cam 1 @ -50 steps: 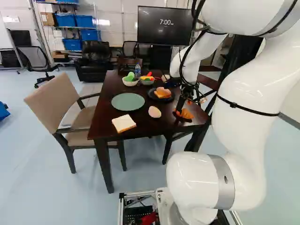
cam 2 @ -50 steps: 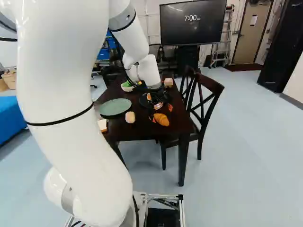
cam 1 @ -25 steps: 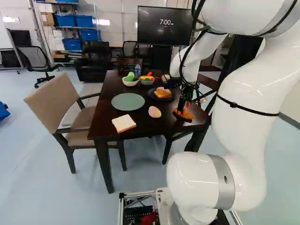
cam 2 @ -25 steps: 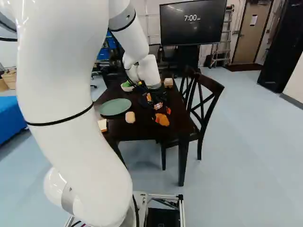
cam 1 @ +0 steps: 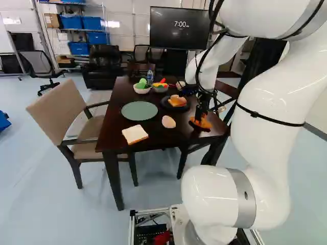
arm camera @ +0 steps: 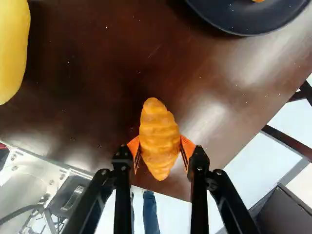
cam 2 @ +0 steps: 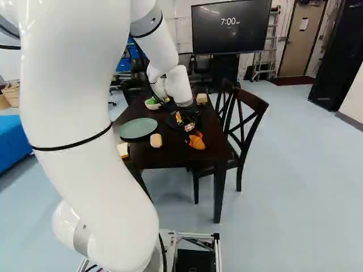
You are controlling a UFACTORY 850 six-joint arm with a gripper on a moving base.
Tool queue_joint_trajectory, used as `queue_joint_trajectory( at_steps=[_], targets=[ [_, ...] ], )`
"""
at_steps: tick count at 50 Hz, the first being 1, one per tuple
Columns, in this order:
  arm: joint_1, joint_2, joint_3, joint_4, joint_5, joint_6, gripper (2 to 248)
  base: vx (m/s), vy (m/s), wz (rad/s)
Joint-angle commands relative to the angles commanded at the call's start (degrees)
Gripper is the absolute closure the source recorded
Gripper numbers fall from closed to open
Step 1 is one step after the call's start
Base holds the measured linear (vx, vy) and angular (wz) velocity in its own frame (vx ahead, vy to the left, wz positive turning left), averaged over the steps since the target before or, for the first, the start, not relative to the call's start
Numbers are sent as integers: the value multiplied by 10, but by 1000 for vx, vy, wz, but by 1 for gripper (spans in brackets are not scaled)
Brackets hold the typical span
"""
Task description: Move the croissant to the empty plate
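Note:
My gripper (cam 1: 201, 118) is low over the table's near right corner in the left base view; in the right base view, the gripper (cam 2: 194, 135) is partly hidden by its own wrist. Seen from the wrist, the gripper (arm camera: 160, 147) has an orange pad pressed to each side of the croissant (arm camera: 158, 129), so it is shut on it. The croissant's long axis runs between the pads, and it looks to be at table height. A green plate (cam 1: 139, 111) with nothing on it lies left of the croissant in the left base view.
A dark plate (arm camera: 234, 22) with food lies beyond the croissant. A pale rounded food item (cam 1: 168, 122) and a bread slice (cam 1: 135, 134) lie near the green plate. Two bowls and a bottle (cam 1: 150, 77) stand farther back. Chairs flank the table (cam 1: 153, 140).
The fingers have closed in from both sides onto the croissant, which looks slightly turned in the right base view. The base has not moved.

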Motion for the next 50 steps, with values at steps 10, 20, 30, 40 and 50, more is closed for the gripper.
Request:
queue_joint_trajectory(
  at_steps=[10, 20, 30, 40, 50],
  targets=[
    [0, 0, 0, 0, 0, 0, 125, 0, 0, 0],
    [0, 0, 0, 0, 0, 0, 125, 0, 0, 0],
    [0, 0, 0, 0, 0, 0, 131, 0, 0, 0],
    [0, 0, 0, 0, 0, 0, 131, 0, 0, 0],
    [3, 1, -10, 0, 0, 0, 131, 0, 0, 0]
  ],
)
